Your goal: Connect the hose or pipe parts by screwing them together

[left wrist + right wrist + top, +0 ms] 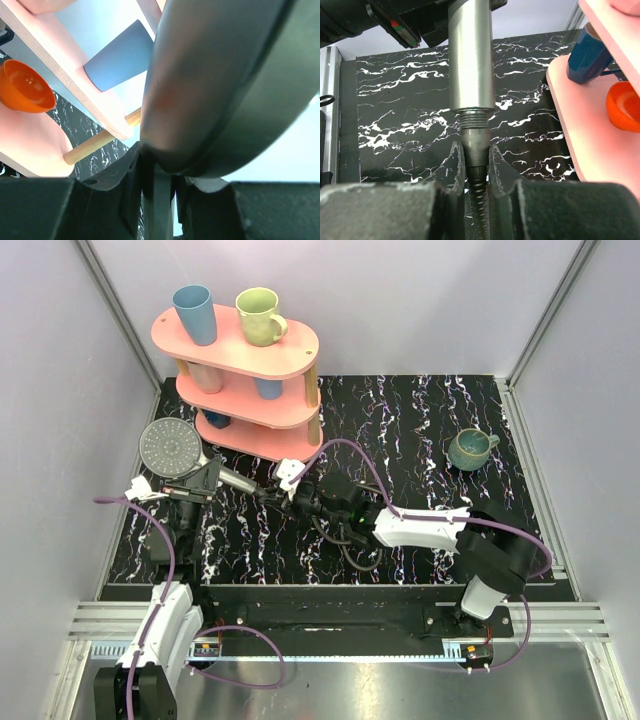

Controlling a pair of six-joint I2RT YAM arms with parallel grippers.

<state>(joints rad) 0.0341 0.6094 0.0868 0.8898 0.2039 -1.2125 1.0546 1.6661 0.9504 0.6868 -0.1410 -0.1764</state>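
Right gripper (476,156) clenched on the knurled end nut of the black hose (478,210). The nut meets the bare thread at the handle end of the shower head (471,60). Left gripper (157,172) clamped on the handle just below the round head. Both parts are held over the table's (430,420) left half, before the pink shelf (240,340). Advice: keep nut and handle coaxial, rotate the nut only and brace the head, since tilt risks cross-threading.

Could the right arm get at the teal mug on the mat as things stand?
Probably not yet. The way to the mug looks free, but the right gripper has its jaws shut on the hose end, mated to the shower head handle.
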